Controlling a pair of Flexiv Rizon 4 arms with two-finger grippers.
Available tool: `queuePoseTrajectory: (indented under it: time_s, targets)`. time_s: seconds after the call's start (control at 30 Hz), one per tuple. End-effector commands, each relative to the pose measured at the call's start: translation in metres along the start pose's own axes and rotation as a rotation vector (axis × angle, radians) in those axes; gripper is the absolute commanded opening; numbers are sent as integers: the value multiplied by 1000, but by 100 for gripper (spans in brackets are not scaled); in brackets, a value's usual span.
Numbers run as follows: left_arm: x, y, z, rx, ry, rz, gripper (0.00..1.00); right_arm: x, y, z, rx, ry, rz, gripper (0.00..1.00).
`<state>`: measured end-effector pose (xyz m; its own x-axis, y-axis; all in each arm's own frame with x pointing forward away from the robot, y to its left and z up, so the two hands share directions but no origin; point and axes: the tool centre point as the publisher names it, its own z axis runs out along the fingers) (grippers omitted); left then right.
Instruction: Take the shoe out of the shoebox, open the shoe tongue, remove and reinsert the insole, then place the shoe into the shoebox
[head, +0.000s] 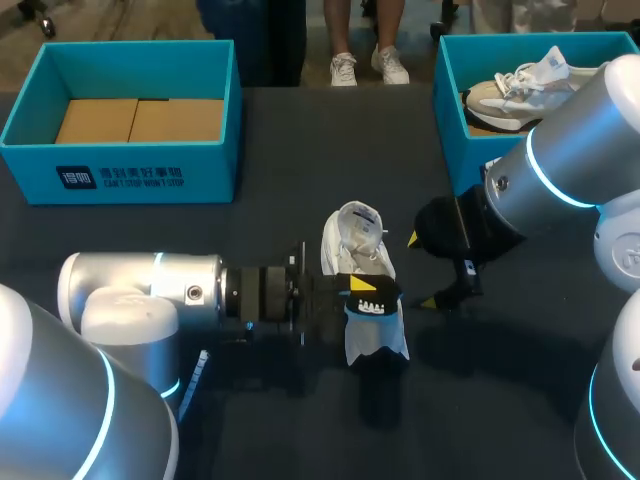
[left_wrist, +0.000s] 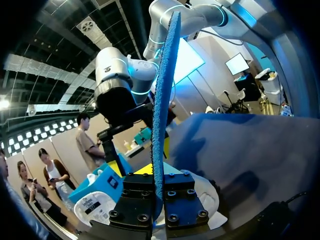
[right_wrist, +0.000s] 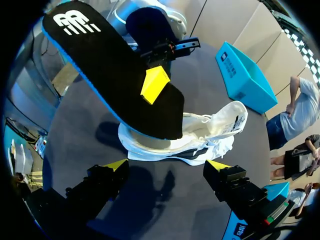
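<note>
Our left gripper (head: 370, 292) holds the insole (head: 376, 338) at the shoe's (head: 357, 238) near end, our right gripper (head: 420, 270) sits right of it, the left shoebox (head: 120, 172) and right shoebox (head: 455, 135) behind it.

The nearest furniture here is the tabletop (head: 300, 150), a wide and flat surface in a dark, almost black colour. It is plain, one even tone, and it looks matte, a little like cloth. In the head view its far edge runs straight from side to side. The light is soft and even. It leaves blurred shadows (right_wrist: 107, 132) on the surface, which looks dark grey-blue in the right wrist view.
</note>
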<state>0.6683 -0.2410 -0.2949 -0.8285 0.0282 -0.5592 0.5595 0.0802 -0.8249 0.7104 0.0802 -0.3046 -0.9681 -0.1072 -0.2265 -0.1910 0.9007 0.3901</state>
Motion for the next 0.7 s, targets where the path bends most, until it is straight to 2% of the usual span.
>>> queuePoseTrajectory:
  time_s: [0.03,0.3,0.5,0.7]
  targets:
    - [-1,5,5,3,-1,-10,0,1,0,0,-2,-2,-1,100]
    - [7,-11,12,52,15,-41,0,1,0,0,-2,-2,-1,100]
    - [5,-27,14,75,16,-35,0,1,0,0,-2,-2,-1,100]
    - [1,-33,19,103,7,-67,0,1,0,0,-2,-2,-1,100]
